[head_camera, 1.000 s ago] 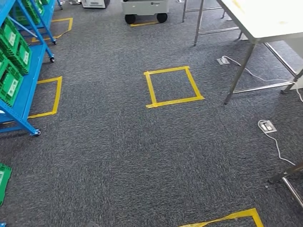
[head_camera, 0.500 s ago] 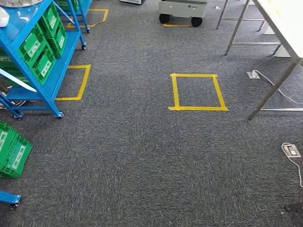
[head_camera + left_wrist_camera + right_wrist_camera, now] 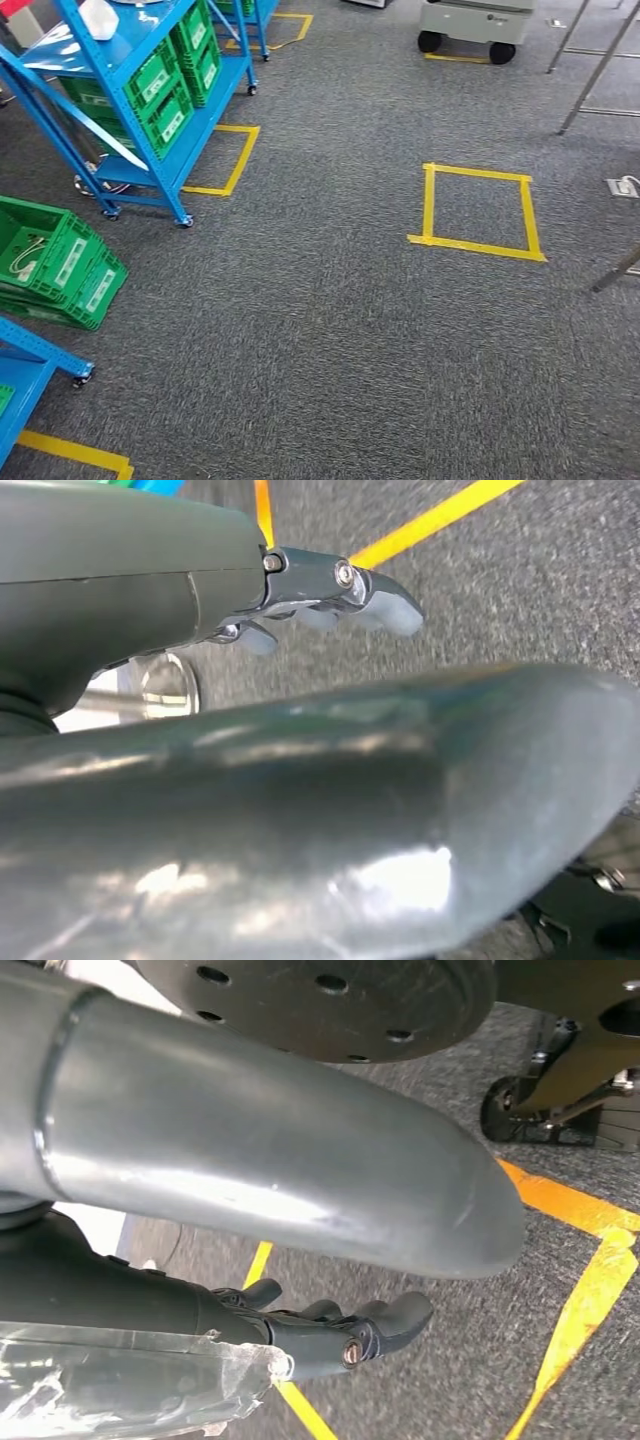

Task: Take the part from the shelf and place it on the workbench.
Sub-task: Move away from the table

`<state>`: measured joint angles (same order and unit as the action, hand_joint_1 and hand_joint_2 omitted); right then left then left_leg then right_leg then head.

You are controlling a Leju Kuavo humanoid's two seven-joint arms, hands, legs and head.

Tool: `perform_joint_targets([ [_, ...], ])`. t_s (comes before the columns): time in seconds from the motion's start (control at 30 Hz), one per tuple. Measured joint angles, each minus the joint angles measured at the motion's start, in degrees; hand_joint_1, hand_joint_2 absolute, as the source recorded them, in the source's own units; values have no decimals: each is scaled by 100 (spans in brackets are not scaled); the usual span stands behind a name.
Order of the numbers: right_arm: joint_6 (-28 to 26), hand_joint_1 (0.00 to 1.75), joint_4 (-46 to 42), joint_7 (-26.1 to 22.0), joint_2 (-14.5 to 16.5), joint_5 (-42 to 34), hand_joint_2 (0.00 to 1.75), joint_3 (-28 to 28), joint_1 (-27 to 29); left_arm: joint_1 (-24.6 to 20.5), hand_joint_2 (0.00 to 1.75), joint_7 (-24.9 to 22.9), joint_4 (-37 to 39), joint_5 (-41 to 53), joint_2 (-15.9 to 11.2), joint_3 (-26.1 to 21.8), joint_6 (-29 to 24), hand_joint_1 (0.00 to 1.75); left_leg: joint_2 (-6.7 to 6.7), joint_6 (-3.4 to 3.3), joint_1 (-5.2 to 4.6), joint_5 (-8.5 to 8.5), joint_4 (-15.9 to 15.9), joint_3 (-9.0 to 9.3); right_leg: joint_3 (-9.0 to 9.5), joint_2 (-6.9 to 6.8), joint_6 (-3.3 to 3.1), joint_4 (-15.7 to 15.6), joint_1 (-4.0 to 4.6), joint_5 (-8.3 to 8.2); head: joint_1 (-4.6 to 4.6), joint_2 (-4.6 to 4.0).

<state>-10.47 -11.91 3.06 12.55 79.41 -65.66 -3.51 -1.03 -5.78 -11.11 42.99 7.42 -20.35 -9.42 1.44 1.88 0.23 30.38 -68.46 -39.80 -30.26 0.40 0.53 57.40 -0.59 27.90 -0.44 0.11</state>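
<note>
Nearest you, both arms hang down over the grey carpet (image 3: pixel 324 340). In the left wrist view the left hand (image 3: pixel 324 590) points toward the floor, its fingers (image 3: pixel 377 600) lying straight and close side by side with nothing between them. In the right wrist view the right hand (image 3: pixel 332 1325) hangs likewise, its fingers (image 3: pixel 400 1315) extended together and holding nothing; a crumpled piece of clear plastic wrap (image 3: pixel 128 1380) sits against the arm behind that hand.

Looking ahead in the head view, you have a strip of yellow tape (image 3: pixel 75 453) at the lower left beside the corner of a blue frame (image 3: pixel 30 360). A little farther on, two green bins (image 3: pixel 64 262) lie stacked on the carpet. Beyond them stands the blue shelf (image 3: pixel 162 160) on casters, with more green crates (image 3: pixel 177 75) slotted into its lower tiers. On its top level rests a white part (image 3: pixel 98 18); you cannot tell its shape closely. To the right of the shelf, a yellow tape square (image 3: pixel 477 210) marks the carpet, well apart from it. Farthest off, a grey wheeled cart (image 3: pixel 475 20) sits beside metal desk legs (image 3: pixel 596 70).
</note>
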Motion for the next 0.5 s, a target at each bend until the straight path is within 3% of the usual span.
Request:
perform_joint_targets([
  [0.03,4,0,0,0,-1,1,0,0,5,-1,0,-3,1,3,3,-1,2,0,-45,13,7,99,-316,-158,3,-100,-11,1,8,9,3,0],
  [0.07,5,0,0,1,-2,1,0,0,6,6,0,-6,1,4,7,-1,2,0,-66,21,13,95,-460,-228,8,-192,-17,1,11,18,2,0],
  [0.1,7,0,0,1,-2,2,0,0,2,16,0,-10,1,4,7,-1,2,0,-84,24,17,-16,-375,-180,19,-273,-15,1,11,28,1,0],
  [0.13,9,0,0,0,-3,5,0,1,-4,23,0,-13,1,4,6,-2,2,0,-134,21,18,-206,-81,-20,38,-345,-8,2,11,42,0,0],
  [0.2,14,0,0,-3,-3,10,0,2,-10,18,0,-17,1,3,4,-1,2,0,-385,-3,-5,-534,713,417,72,-470,35,14,31,88,-5,0],
  [0.27,19,0,0,-6,-3,13,0,3,-14,-1,0,-16,1,2,6,-1,3,0,-542,-57,-36,-591,1125,638,85,-582,95,17,68,144,4,0],
  [0.33,21,0,0,-6,-3,13,0,6,-31,9,0,-16,1,2,5,-2,3,0,-440,-126,-44,-555,1169,651,142,-679,158,-6,73,181,16,0],
  [0.37,22,0,0,-7,-3,13,0,9,-40,24,0,-16,1,1,3,-2,3,0,-378,-160,-35,-559,1182,659,165,-631,190,15,63,218,24,0],
  [0.43,22,0,0,-10,-3,13,0,14,-43,30,0,-11,1,-1,3,-4,11,0,-253,-232,-8,-579,1203,680,52,-358,239,353,40,442,52,0],
  [0.5,22,0,0,-13,-3,11,0,15,-26,16,0,4,1,2,9,-6,27,0,-115,-274,-6,-580,1202,680,-336,-110,255,1134,34,819,87,0],
])
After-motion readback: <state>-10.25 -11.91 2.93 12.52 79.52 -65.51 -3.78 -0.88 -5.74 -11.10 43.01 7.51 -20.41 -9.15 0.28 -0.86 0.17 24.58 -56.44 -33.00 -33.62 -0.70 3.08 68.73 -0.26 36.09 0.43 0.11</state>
